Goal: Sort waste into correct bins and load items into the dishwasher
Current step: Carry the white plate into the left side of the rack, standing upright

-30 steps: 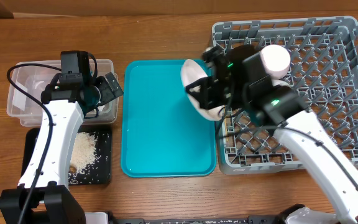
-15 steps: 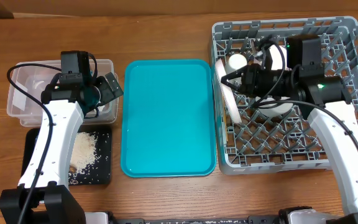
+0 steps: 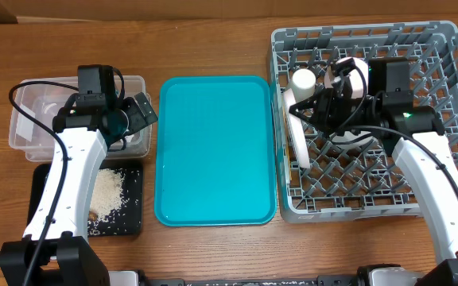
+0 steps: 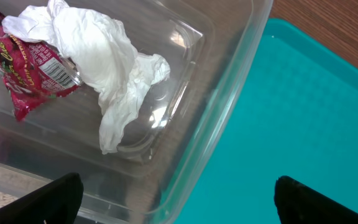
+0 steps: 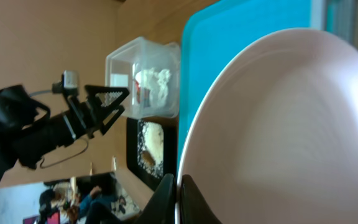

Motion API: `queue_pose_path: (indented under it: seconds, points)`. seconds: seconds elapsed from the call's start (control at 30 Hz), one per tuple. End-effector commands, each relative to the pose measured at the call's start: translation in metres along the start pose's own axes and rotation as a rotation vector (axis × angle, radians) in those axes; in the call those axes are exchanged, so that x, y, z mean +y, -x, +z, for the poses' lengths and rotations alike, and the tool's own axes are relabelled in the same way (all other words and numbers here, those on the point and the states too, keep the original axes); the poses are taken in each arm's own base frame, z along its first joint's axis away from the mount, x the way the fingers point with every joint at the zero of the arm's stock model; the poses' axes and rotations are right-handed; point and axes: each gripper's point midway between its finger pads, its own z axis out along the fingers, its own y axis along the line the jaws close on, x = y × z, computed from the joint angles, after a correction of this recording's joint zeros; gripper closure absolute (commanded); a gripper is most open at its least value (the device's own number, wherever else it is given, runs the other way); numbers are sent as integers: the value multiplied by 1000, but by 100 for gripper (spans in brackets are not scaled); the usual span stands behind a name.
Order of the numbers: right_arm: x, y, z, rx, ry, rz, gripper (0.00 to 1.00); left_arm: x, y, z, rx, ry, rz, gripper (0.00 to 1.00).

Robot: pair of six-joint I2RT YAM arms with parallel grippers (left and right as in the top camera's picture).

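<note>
I'm gripping the plate (image 3: 298, 148) by its rim with the right gripper (image 3: 309, 106). It's standing on edge, its long axis running down the dish rack's (image 3: 445, 49) left column. The left gripper (image 3: 140, 119) is hanging wide open at upper left.

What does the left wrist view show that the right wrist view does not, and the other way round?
Only the left wrist view: the red wrapper close up, with its barcode readable. Only the right wrist view: the white plate, large in the frame and pinched at its rim by the right jaws, the black tray with rice scraps, and the left arm seen from outside. Both: the clear tub holding the white napkin, beside the teal tray.
</note>
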Motion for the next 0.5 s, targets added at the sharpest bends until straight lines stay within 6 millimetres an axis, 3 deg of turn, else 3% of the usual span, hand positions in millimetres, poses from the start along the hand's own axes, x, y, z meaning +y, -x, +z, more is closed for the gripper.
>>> queue_pose_path:
  seconds: [0.0,0.2,0.3,0.47]
  points:
    - [-17,11,-3,-51,-69,34,88,-2,3,0,-9,6,-4,0]
    - [-43,28,-12,-145,-203,46,75,-2,3,0,-9,6,-4,0]
    - [-53,37,-17,-183,-265,-18,55,-2,3,0,-9,6,-4,0]
    - [-51,57,-31,-248,-265,-82,30,-2,3,0,-9,6,-4,0]
